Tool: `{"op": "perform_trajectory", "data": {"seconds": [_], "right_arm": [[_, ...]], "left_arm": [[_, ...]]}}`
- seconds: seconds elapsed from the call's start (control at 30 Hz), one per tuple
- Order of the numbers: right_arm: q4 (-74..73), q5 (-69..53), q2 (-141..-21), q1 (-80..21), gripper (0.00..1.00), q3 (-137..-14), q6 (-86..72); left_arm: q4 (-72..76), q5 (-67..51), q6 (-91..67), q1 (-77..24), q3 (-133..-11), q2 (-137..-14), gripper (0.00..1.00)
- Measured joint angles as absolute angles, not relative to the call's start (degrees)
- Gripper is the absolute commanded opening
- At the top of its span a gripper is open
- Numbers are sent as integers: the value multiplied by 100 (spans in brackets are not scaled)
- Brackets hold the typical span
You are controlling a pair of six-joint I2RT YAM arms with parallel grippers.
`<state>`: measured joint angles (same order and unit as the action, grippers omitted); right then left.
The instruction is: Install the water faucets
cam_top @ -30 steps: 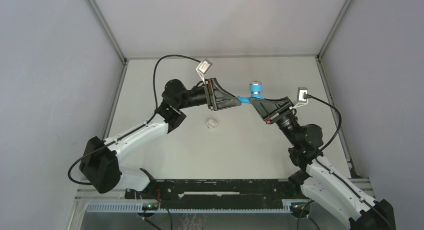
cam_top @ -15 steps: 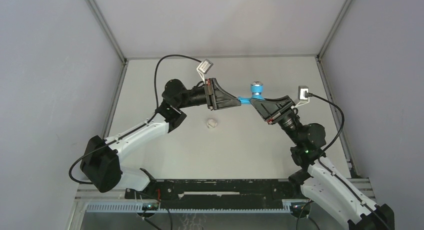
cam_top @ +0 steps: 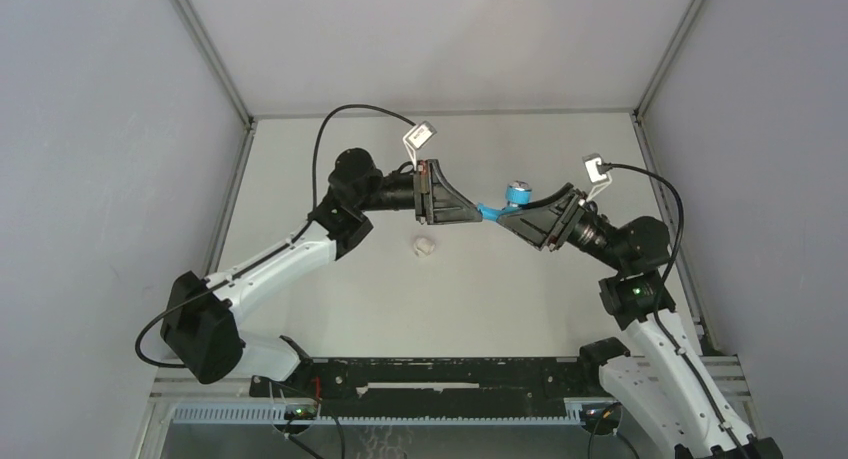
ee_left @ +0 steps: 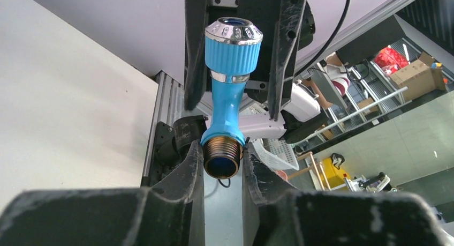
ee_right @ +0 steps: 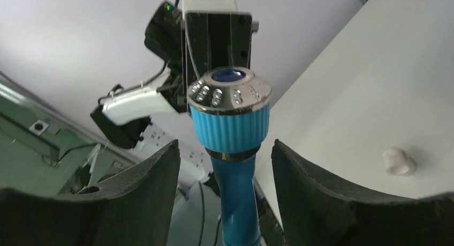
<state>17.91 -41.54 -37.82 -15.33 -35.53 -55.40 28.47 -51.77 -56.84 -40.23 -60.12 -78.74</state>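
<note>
The water faucet [cam_top: 505, 201] is bright blue with a ribbed knob and a chrome cap, and it hangs in mid-air above the table's middle. My left gripper [cam_top: 482, 212] is shut on its brass threaded end [ee_left: 221, 159], with a finger pressed against each side. In the left wrist view the faucet [ee_left: 230, 80] points away from the camera. My right gripper [ee_right: 225, 149] is open: its fingers [ee_right: 147, 176] flank the blue stem and knob [ee_right: 231, 123] with a gap on both sides. From above, the right gripper [cam_top: 503, 217] meets the left one tip to tip.
A short white cylindrical fitting [cam_top: 424, 246] lies on the table below the left gripper, also visible in the right wrist view [ee_right: 399, 161]. Grey walls with aluminium posts [cam_top: 205, 49] enclose the table on three sides. A black rail [cam_top: 440, 374] runs along the near edge.
The left gripper has shut on the faucet's threaded end. The right gripper has opened off the faucet, and its wrist has turned. The knob now sits lower.
</note>
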Motion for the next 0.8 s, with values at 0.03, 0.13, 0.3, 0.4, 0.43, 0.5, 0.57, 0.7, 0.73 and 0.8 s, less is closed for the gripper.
{"op": "perform_trajectory", "data": {"seconds": [0.03,0.13,0.3,0.4,0.43,0.5,0.57,0.7,0.73,0.8], "right_arm": [[1684,-4403,-3887,-1533,65,-3645,-5533],[1605,-4624,-4001,-1555,59,-3695,-5518],[1479,-4744,-4125,-1688,52,-3695,-5520],[1503,-4713,-4125,-1815,51,-3695,-5516],[1531,-4700,-4125,-1848,48,-3695,-5511],[1566,-4654,-4125,-1905,38,-3695,-5441],[1575,-4584,-4125,-1953,35,-3695,-5356],[1671,-4508,-4132,-2021,24,-3695,-5256],[1693,-4504,-4134,-2036,19,-3695,-5247],[1732,-4475,-4132,-2060,5,-3691,-5223]], "left_arm": [[2764,-5186,-5631,-4023,-6073,-7874,0],[2611,-5196,-5496,-4023,-6193,-7872,0],[2383,-5247,-5347,-4023,-6226,-7872,0],[2276,-5277,-5290,-4023,-6226,-7872,0],[2246,-5284,-5256,-4023,-6226,-7872,0],[2217,-5304,-5245,-4023,-6228,-7872,0],[2213,-5356,-5245,-4023,-6241,-7867,0],[2191,-5387,-5247,-4021,-6265,-7830,0],[2189,-5395,-5245,-4021,-6270,-7824,0],[2187,-5422,-5242,-4014,-6278,-7822,0]]}}
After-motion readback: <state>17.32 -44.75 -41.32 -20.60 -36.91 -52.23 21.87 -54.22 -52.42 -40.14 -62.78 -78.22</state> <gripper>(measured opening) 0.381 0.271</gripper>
